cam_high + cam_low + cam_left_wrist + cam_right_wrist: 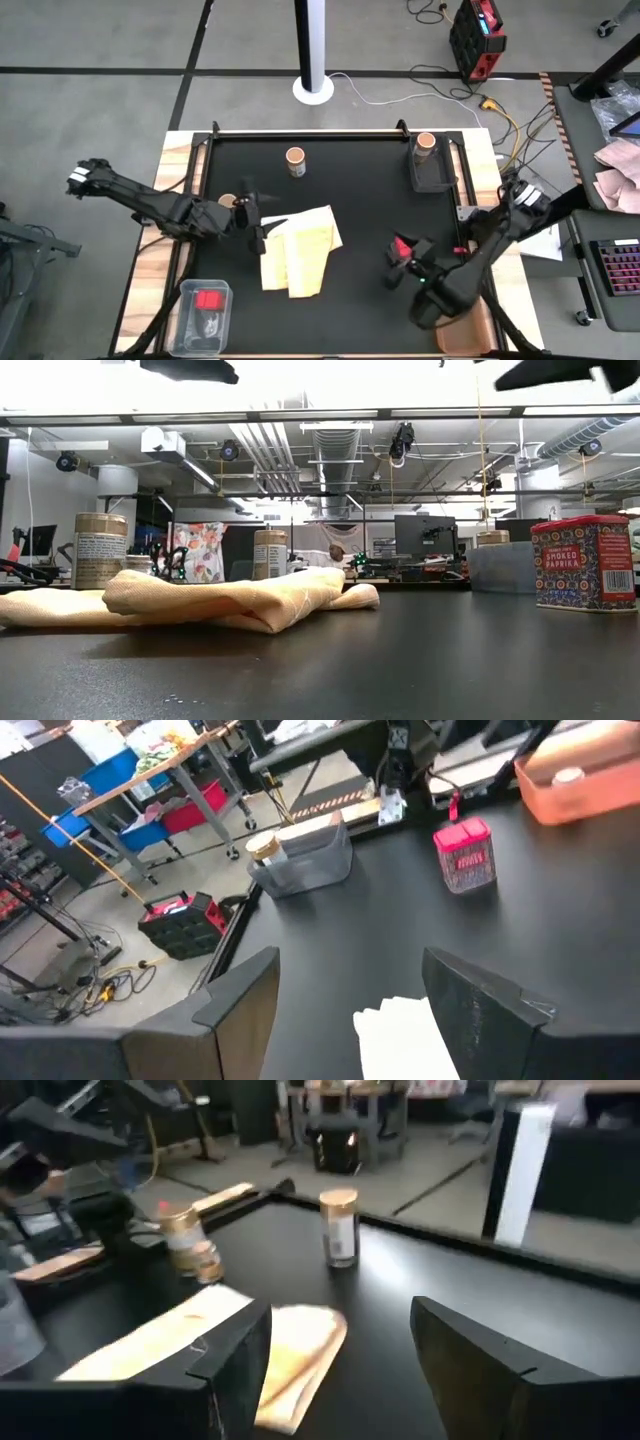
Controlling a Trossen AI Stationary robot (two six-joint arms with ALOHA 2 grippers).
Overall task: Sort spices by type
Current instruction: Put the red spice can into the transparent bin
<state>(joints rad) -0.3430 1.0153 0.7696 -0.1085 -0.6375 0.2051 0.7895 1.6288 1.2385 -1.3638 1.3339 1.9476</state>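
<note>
The spices show as short jars with tan tops and red tins. One jar [295,160] stands at the far middle of the black mat. A second jar [228,202] stands beside my left gripper [258,222], which hovers open over the folded yellow cloth's [298,250] left edge. A third jar [425,145] stands in a dark tray [432,175] at the far right. A red tin [402,245] stands on the mat right beside my right gripper [400,268], which is open and points toward the cloth with nothing between its fingers. Another red tin [208,298] lies in a clear box [200,318].
An orange tray [580,780] holding a small pale round thing [568,777] sits at the near right corner. The cloth lies across the mat's middle. Bare mat [370,200] stretches between the cloth and the dark tray. Raised rails [330,132] edge the mat.
</note>
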